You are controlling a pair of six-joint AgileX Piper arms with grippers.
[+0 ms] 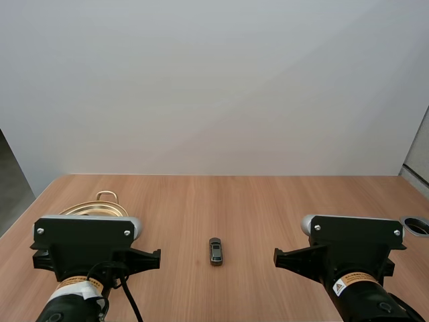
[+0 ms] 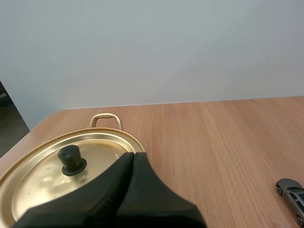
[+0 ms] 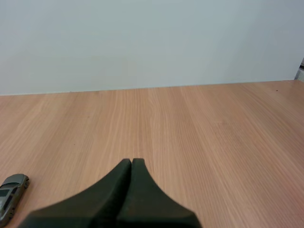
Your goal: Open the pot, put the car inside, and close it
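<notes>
Golden pot (image 2: 105,115), lid (image 2: 42,183) on, sits beneath my closed, empty left tool (image 2: 132,156). The right tool (image 3: 131,161) is likewise closed. The toy car (image 1: 216,251) lies between them. A shallow pinch could let the knob (image 2: 71,160) slip.

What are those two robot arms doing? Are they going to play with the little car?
Nothing is being held right now. The pot sits on the table by the left arm with its lid on. The left gripper is shut, next to the lid. The right gripper is shut too, over bare table. The car lies on the table between the arms, untouched. No step of the job is done yet.
</notes>
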